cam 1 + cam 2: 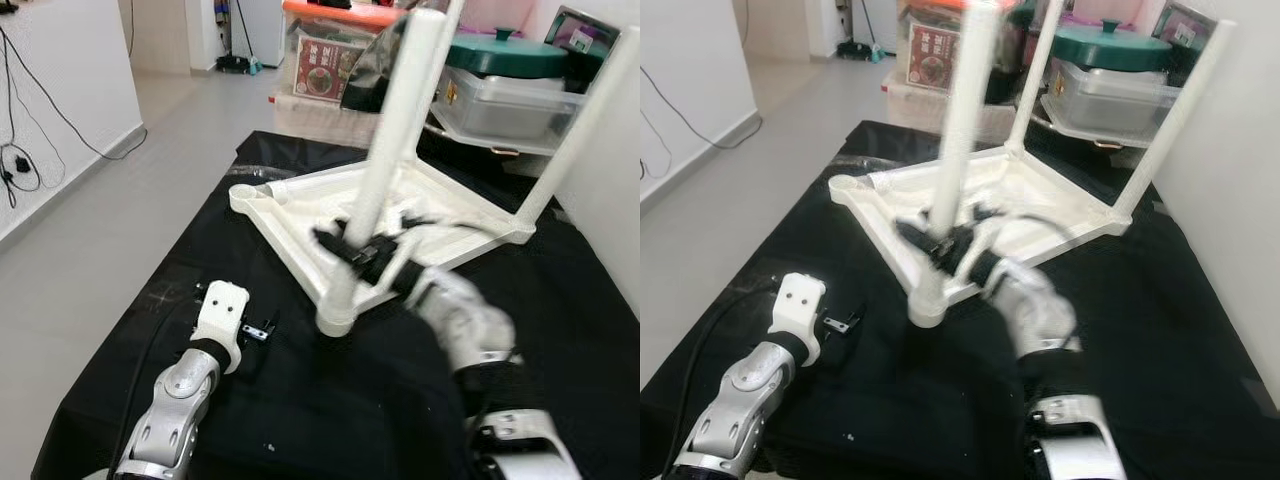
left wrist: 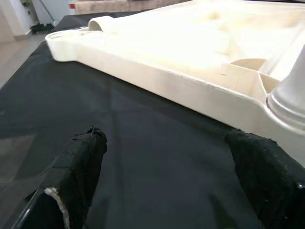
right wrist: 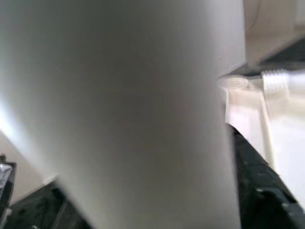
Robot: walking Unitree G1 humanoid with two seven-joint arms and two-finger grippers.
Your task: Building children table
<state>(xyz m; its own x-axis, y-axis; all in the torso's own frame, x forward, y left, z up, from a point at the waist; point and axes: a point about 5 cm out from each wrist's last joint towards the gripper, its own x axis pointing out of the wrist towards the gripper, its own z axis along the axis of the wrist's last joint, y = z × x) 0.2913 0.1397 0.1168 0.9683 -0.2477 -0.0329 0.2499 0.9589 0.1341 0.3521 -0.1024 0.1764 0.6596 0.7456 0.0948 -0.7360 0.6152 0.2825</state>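
The tabletop (image 1: 300, 205) lies upside down on a black cloth (image 1: 140, 340), its ribbed underside up. Three white legs stand up from its corners: the near leg (image 1: 385, 160) at the corner closest to the robot, a far leg (image 1: 1035, 70) behind it, and a right leg (image 1: 590, 120) at the right corner. The left corner (image 1: 250, 195) shows an open socket with no leg in it.

The right gripper (image 1: 355, 245) has its jaws around the near leg, low down and just above the socket – the leg sits between the jaws, one black finger (image 3: 252, 186) pressed along its side in the right wrist view. That arm reaches forward and up from the lower right, forearm tilted toward the leg, and is blurred.

The left gripper (image 2: 167, 186) rests low over the cloth with its jaws wide and nothing between them; both black fingers (image 2: 76, 167) point at the tabletop's near edge, which lies ahead of the jaws and apart from them. The left arm stretches forward from the lower left, its white wrist block raised above the cloth.

Beyond the jaws, past the tabletop, plastic bins (image 1: 510, 100) stand stacked, one with a green lid (image 1: 505, 55). To the left – grey floor (image 1: 110, 230) and a white wall (image 1: 60, 90) with black cables (image 1: 20, 160).
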